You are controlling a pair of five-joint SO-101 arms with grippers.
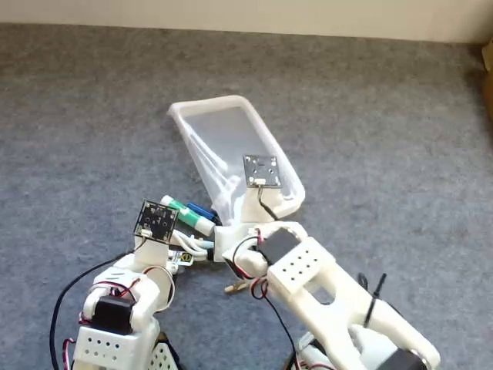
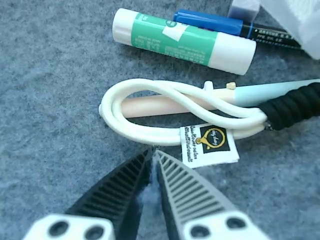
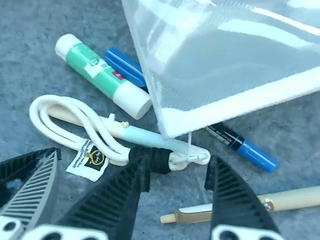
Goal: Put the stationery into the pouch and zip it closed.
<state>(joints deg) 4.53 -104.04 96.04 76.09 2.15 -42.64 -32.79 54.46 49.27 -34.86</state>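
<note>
The translucent white pouch [image 1: 223,139] lies flat on the grey carpet, one corner [image 3: 225,55] close to my right gripper. Beside that corner lie a green-and-white glue stick [image 2: 182,40], a blue-capped marker [image 2: 220,22] running under the pouch, and a pale pen threaded through a looped white cord [image 2: 165,112] with a paper tag [image 2: 210,142]. My left gripper [image 2: 152,155] is shut and empty, its tips just short of the cord. My right gripper [image 3: 175,170] is open over the cord's black sleeve and end.
A beige pen [image 3: 240,205] lies on the carpet under my right gripper, also visible in the high view as the beige pen [image 1: 239,287]. Both arms crowd the pouch's near corner. Open carpet [image 1: 385,116] spreads on all other sides.
</note>
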